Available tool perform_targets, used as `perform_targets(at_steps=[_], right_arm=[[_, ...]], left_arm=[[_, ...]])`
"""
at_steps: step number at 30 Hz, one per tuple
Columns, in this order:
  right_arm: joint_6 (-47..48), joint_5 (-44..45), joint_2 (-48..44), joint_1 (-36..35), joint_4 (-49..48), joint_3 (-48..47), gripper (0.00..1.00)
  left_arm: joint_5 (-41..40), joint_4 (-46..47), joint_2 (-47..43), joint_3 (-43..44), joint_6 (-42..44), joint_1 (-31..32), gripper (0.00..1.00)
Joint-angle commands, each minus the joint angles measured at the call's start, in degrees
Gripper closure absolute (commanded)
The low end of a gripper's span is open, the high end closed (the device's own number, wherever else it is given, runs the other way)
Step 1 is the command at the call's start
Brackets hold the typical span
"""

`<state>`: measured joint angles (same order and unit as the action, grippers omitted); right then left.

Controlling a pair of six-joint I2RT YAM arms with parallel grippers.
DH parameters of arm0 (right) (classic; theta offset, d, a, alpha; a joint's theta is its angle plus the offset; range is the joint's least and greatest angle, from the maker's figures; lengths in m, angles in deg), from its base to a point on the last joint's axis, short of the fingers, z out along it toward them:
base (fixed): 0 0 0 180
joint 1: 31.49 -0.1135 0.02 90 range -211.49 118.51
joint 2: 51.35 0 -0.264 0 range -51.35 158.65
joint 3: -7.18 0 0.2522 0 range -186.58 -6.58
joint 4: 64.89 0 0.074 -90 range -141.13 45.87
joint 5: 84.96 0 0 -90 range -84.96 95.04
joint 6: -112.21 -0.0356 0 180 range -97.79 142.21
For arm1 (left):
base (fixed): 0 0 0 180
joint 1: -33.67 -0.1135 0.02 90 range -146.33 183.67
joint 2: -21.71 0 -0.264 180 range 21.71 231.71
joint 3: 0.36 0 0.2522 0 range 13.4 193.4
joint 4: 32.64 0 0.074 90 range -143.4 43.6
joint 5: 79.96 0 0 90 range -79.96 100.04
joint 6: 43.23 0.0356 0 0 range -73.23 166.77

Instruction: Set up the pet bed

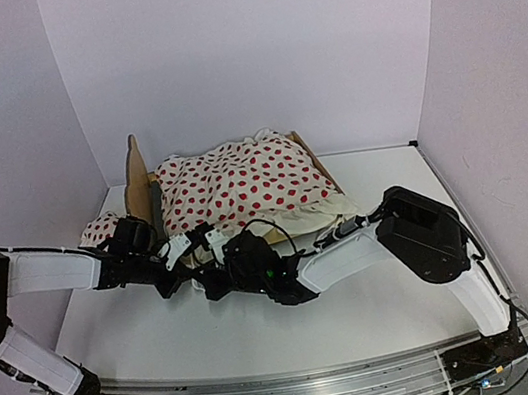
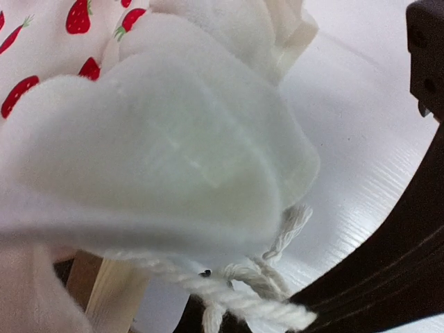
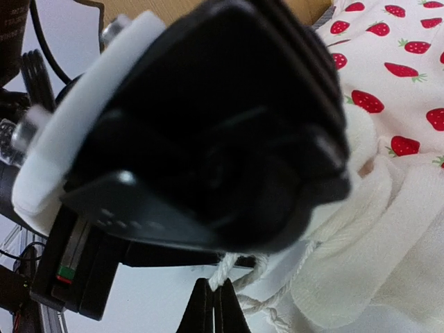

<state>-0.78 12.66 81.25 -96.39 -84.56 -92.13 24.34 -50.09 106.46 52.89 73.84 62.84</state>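
From above, the pet bed stands at the back of the white desk. Its wavy plywood headboard is on the left, a red-spotted blanket is heaped over it, and a matching pillow lies just beside it. The left end effector and right end effector meet at the blanket's near edge.

The left wrist view shows the spots are strawberries, plus a fleecy white ruffle and a twisted cord. Its end effector is closed, on what I cannot tell.

The right wrist view shows its black tips pressed shut just beneath that cord.
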Motion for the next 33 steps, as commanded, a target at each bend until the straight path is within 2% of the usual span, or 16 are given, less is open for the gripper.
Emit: perform_targets(at_steps=[1,6,10,19,22,27,33], right_arm=[[-1.5,-3.9,-3.3,0.4,-1.8,1.2,1.0],[-3.5,-3.6,-3.6,1.0,-0.8,2.8,1.0],[-4.3,-2.7,-4.0,1.1,0.8,3.9,0.96],[-1.4,-7.5,-11.7,1.2,2.6,11.1,0.75],[0.2,-9.5,-15.2,1.9,3.7,14.2,0.69],[-0.5,-2.9,-14.9,5.2,5.1,14.7,0.8],[-1.7,-7.1,-7.6,6.0,5.0,6.7,0.77]], left_arm=[[6.1,9.9,1.3,0.1,0.4,-1.0,1.0],[13.0,16.1,3.1,-1.8,0.8,-1.6,1.0],[18.0,18.0,4.2,-3.6,4.6,-1.7,1.0],[15.9,20.6,6.1,-3.4,6.3,-1.7,1.0],[12.4,21.1,6.5,-3.4,5.9,-1.7,1.0],[7.7,20.6,6.6,-3.3,5.1,-1.7,1.0],[11.4,21.6,7.2,-2.9,5.1,-1.7,1.0]])
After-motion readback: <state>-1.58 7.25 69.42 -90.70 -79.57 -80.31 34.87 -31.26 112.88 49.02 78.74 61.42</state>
